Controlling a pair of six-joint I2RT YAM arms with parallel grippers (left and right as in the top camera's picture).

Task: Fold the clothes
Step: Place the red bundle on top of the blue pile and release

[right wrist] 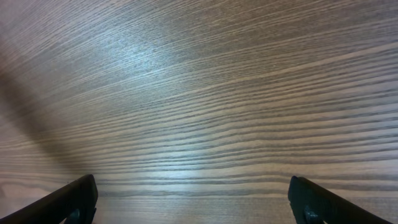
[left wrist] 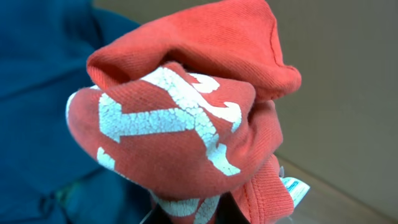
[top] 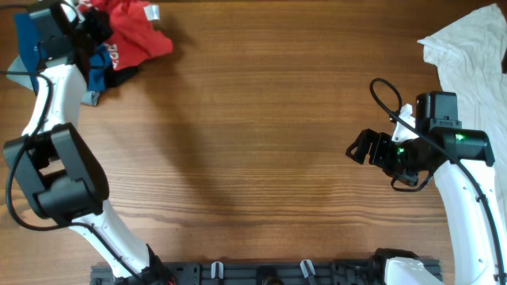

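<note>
The clothes, a crumpled red T-shirt (top: 136, 36) with white print, hang bunched over the table's far left corner. In the left wrist view the red T-shirt (left wrist: 186, 118) fills the middle of the frame right against the camera, its pale neck label (left wrist: 296, 188) hanging at the lower right. My left gripper (top: 91, 28) is shut on the shirt's left edge, and its fingers are hidden under the cloth. Over bare wood at the right hangs my right gripper (top: 360, 147), open and empty; in its wrist view the right gripper (right wrist: 196, 205) shows two dark fingertips (right wrist: 79, 198) set wide apart.
A dark blue garment (top: 99, 67) lies under and beside the red shirt, and shows as blue cloth (left wrist: 37, 93) behind it. A large white garment (top: 475, 47) covers the far right corner. A rack of clips (top: 261, 271) runs along the front edge.
</note>
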